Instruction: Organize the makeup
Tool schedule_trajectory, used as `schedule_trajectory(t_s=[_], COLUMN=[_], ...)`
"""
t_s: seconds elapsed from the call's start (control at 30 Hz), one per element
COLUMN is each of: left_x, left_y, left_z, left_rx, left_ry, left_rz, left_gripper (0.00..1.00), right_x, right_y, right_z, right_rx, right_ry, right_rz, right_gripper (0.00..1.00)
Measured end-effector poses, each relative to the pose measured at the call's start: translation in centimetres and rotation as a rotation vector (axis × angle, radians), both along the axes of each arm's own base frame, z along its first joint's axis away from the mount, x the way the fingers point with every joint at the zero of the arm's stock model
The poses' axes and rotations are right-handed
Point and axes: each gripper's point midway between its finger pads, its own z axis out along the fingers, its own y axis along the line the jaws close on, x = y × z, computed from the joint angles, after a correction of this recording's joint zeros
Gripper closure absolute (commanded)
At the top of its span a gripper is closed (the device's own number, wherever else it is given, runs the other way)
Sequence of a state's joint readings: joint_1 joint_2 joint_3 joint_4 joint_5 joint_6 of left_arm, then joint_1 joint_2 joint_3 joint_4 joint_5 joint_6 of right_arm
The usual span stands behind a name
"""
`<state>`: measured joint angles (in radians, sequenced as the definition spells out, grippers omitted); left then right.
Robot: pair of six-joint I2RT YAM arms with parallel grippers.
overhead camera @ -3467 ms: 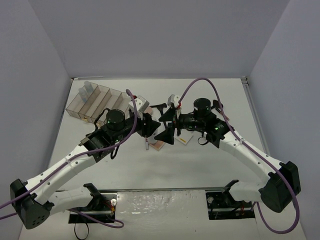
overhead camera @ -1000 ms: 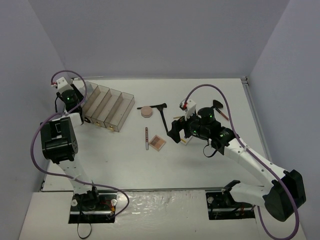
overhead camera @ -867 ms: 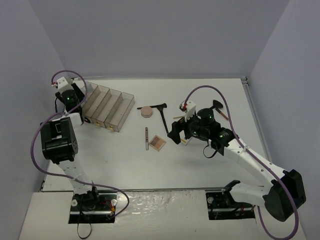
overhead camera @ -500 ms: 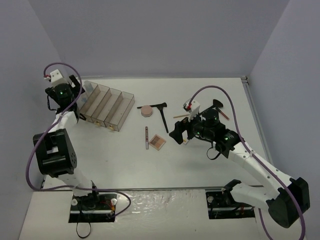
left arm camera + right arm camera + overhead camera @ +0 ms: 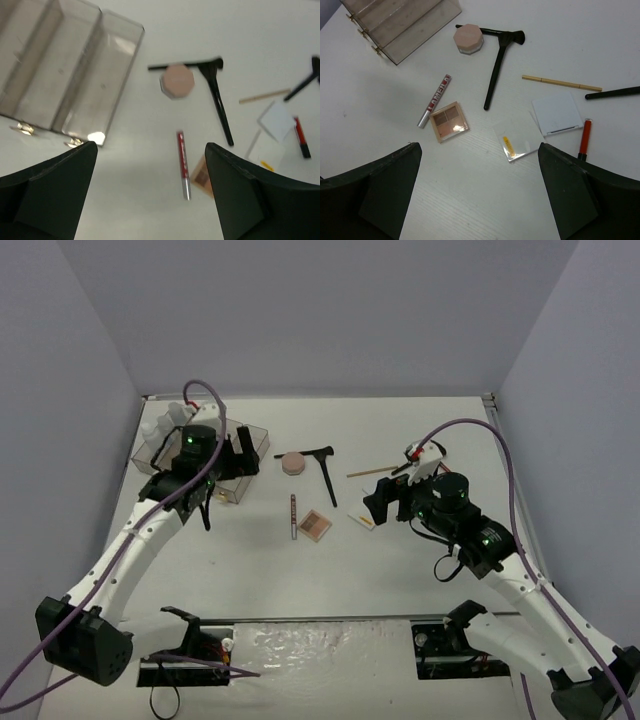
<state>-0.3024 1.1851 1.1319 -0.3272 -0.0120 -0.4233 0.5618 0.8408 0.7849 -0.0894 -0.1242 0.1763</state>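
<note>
Since half a second ago the left arm has swung from the far left corner to a spot above the clear organizer tray (image 5: 75,75), and the right arm has drawn back to the right, away from the pads. Both wrist views look down on a white table (image 5: 300,570).

The left gripper (image 5: 150,147) has its fingers spread wide with nothing between them. The right gripper (image 5: 480,147) is likewise spread wide and empty. Most of the makeup that can be seen lies loose on the table, outside the tray.

Nearest the arms lie the square pink-brown palette (image 5: 449,121) and, just beside it, a lip gloss tube (image 5: 435,100) with a silver cap. White capitals run along its red barrel, too small to read surely. To the right sits a clear square pad (image 5: 518,142) with a small yellow label, its print unreadable, then a plain white pad (image 5: 556,114) and a red pencil (image 5: 584,139).

Farther out lies a long black brush (image 5: 496,75), a tan stick (image 5: 561,83) and a second black brush (image 5: 615,92). The pink compact (image 5: 467,39) rests against a thin black handle near the tray.
</note>
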Motion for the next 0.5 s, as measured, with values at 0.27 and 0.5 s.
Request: schedule_trajectory(t_s=[0.27, 0.5], left_x=[-5.1, -3.4], left_y=[-6.5, -8.7], left_z=[-8.4, -14.3], left_rx=[0.049, 0.094], left_ry=[0.306, 0.464], left_rz=[-0.108, -0.074], left_gripper=[0.28, 0.48], right_x=[-0.8, -1.5], right_y=[-0.6, -1.0], right_z=[-0.3, -1.4], right_rx=[0.021, 0.013], right_ry=[0.016, 0.047], right_rz=[-0.024, -0.028], right_gripper=[0.00, 0.00])
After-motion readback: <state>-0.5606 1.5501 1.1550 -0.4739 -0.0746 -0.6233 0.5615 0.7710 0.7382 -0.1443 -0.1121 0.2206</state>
